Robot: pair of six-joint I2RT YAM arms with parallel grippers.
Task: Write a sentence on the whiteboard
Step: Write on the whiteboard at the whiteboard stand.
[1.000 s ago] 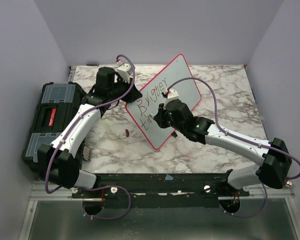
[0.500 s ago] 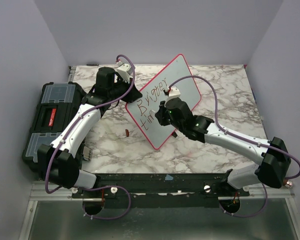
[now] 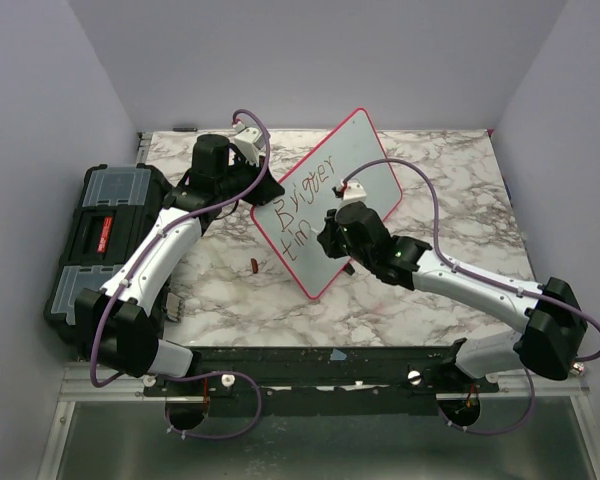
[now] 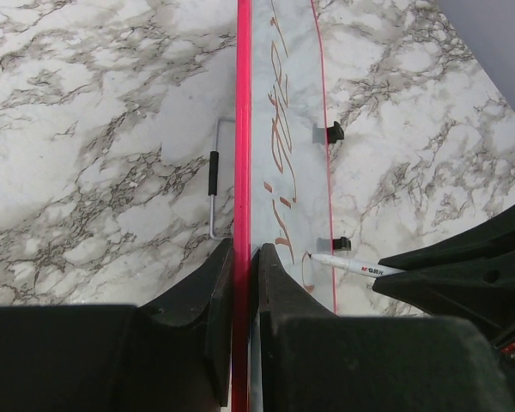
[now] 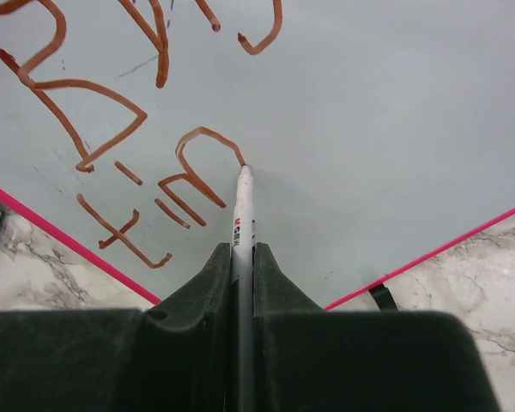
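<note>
jaws tight: left on whiteboard (image 3: 372, 158) edge, right on marker (image 5: 242, 215); sentence (image 3: 302, 198) in full view

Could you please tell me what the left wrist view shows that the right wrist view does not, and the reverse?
Only the left wrist view: the left claw clamped on the edge of the whiteboard, which is seen edge-on, and a wire stand on its back side. Only the right wrist view: the sentence seen face-on. Both: the whiteboard, its pink frame, the marker, the sentence and the marble table.
</note>
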